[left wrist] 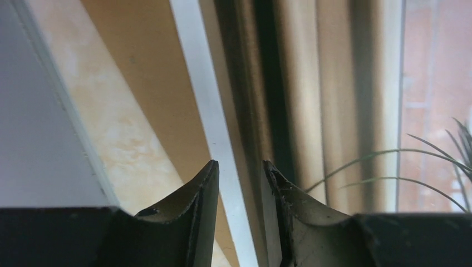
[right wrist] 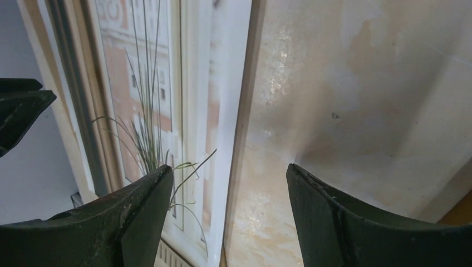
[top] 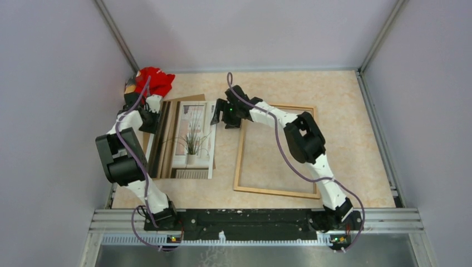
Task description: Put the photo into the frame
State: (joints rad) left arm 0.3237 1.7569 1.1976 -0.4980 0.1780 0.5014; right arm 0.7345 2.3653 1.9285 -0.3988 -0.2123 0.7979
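The photo [top: 191, 142], a potted plant by a curtained window, lies face up on the table, left of the frame. It rests on a brown backing board [top: 190, 99]. The empty wooden frame [top: 240, 161] lies flat to its right. My left gripper [top: 150, 119] is over the photo's upper left edge. In the left wrist view its jaws [left wrist: 240, 164] stand a little apart, astride the photo's white border [left wrist: 205, 100], gripping nothing. My right gripper [top: 220, 115] hangs over the photo's upper right edge. It is wide open [right wrist: 229, 169], with the photo [right wrist: 147, 72] under one finger and bare table [right wrist: 345, 83] under the other.
A red cloth thing [top: 156, 80] lies at the back left corner, just behind the left gripper. Grey walls close in the table on three sides. The backing board [left wrist: 142, 67] sticks out past the photo's left edge, close to the left wall.
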